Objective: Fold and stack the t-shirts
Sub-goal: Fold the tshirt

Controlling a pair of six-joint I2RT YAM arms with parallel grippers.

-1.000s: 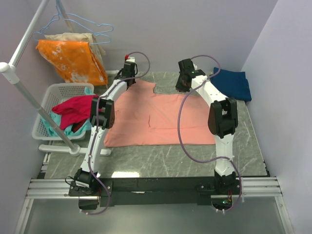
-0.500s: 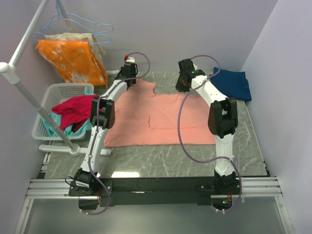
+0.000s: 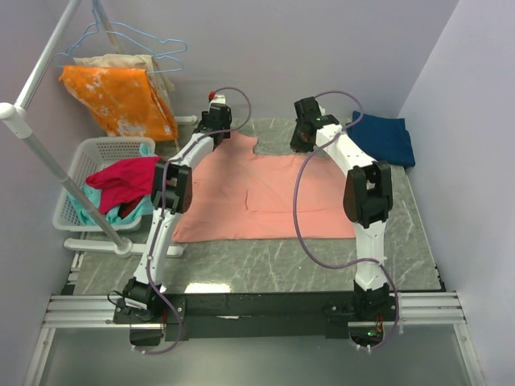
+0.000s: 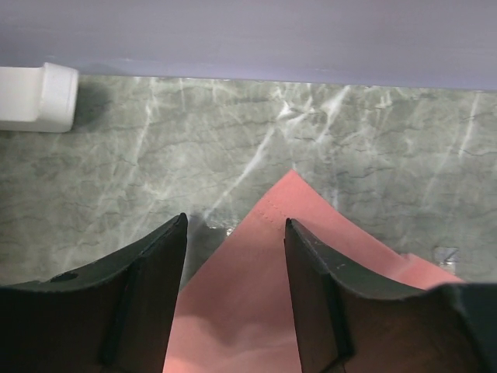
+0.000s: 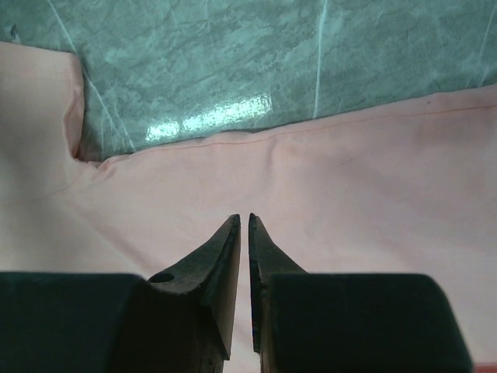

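The salmon-pink t-shirt (image 3: 265, 193) lies spread flat in the middle of the table. My left gripper (image 3: 216, 121) is at its far left corner, open; that corner (image 4: 256, 256) lies on the table between the fingers, touched by neither jaw. My right gripper (image 3: 302, 141) hovers above the shirt's far edge (image 5: 349, 179). Its jaws (image 5: 243, 217) are closed to a thin slit above the pink cloth. The dark navy t-shirt (image 3: 385, 138) lies folded at the back right corner, apart from both grippers.
A white basket (image 3: 80, 161) holding a magenta-red garment (image 3: 121, 178) stands on the left of the table. An orange blotched cloth (image 3: 121, 100) hangs from a rack behind it, and a white pole (image 3: 40, 153) slants across. A white block (image 4: 39, 97) sits by the back wall.
My left gripper's jaws have opened and let go of the shirt's corner, and the left wrist has shifted slightly to the right. The right arm has not moved.
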